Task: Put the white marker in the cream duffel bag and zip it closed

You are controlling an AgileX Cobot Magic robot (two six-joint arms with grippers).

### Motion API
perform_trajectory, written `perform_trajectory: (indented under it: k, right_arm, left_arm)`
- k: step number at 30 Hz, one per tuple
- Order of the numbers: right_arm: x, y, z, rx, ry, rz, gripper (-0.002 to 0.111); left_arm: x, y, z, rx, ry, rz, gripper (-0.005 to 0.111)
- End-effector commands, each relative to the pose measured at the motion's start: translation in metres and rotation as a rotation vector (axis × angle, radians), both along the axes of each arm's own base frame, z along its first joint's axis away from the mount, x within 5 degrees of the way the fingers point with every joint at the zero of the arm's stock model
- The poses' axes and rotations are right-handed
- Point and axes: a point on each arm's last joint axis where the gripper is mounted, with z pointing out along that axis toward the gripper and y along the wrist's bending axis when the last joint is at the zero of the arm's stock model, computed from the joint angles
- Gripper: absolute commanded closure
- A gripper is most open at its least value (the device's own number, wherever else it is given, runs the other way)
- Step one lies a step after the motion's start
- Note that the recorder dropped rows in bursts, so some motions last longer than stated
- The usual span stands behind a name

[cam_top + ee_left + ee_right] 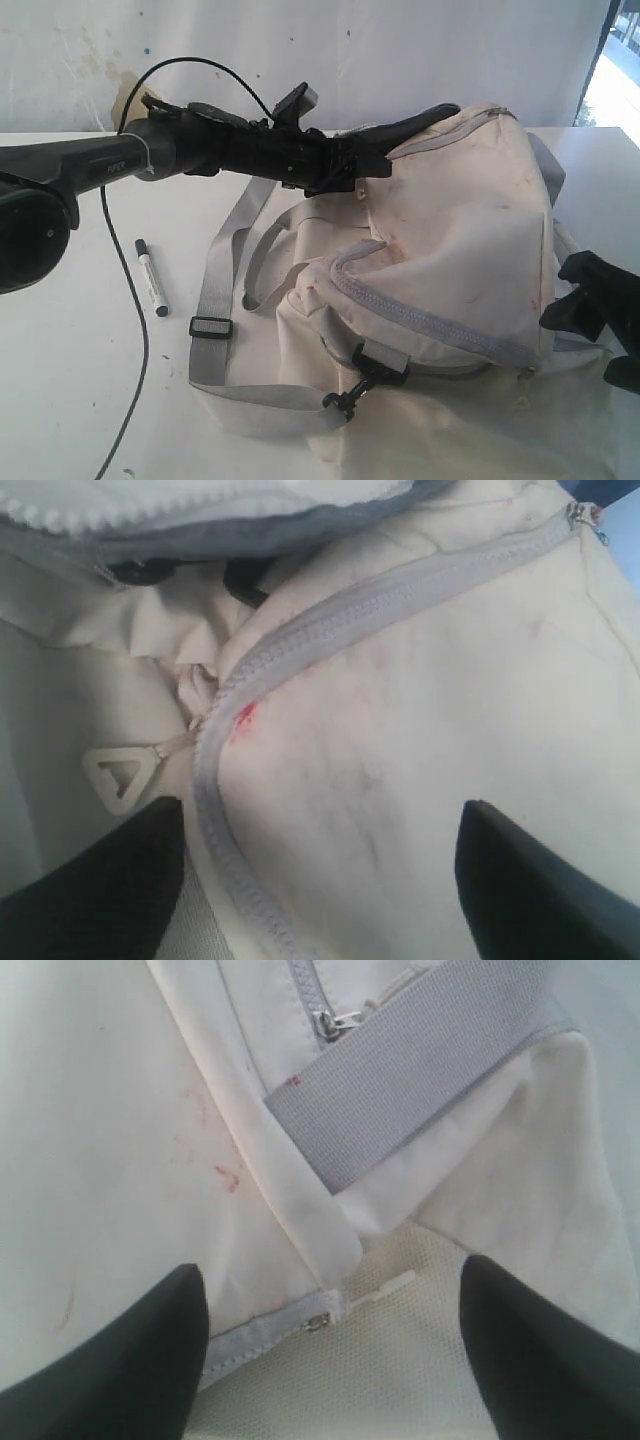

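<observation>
marker [152, 278] on table [60, 380], left tool [372, 160] over bag [460, 230]

cream duffel bag [460, 230], grey strap [212, 290]

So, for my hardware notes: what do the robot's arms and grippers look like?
The left arm is a black tube with pale lettering, a white band and a thin black cable looping over it. The left gripper and right gripper have broad black fingers.
</observation>
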Motion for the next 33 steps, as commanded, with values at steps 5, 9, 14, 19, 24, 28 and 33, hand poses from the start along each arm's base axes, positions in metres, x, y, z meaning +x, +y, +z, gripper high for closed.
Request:
perform_trajectory:
  k: [5,9,14,19,24,28,33]
  right_arm:
    - [0.002,0.000,0.002,-0.003,-0.013,0.004,0.043]
    - [0.002,0.000,0.002,-0.014,-0.020,0.016,0.043]
    - [0.002,0.000,0.002,-0.009,-0.023,0.013,0.043]
    - [0.002,0.000,0.002,-0.006,-0.013,0.019,0.043]
    - [0.001,0.000,0.002,-0.006,-0.010,0.022,0.043]
    - [0.001,0.001,0.001,-0.015,-0.010,0.040,0.043]
    - [0.000,0.001,0.001,-0.009,0.004,0.048,0.043]
  left_arm:
    - [0.005,-0.008,-0.011,-0.021,-0.019,0.017,0.022]
    - [0.005,-0.016,-0.010,-0.037,-0.024,0.022,0.022]
    - [0.003,-0.026,-0.011,-0.019,-0.053,0.070,0.022]
    - [0.006,-0.027,-0.021,-0.024,-0.022,0.121,0.025]
    - [0.003,-0.029,-0.034,-0.066,0.052,0.112,0.039]
    - [0.003,-0.029,-0.032,-0.083,0.061,0.113,0.061]
    - [0.009,-0.019,-0.026,-0.149,0.136,0.143,0.083]
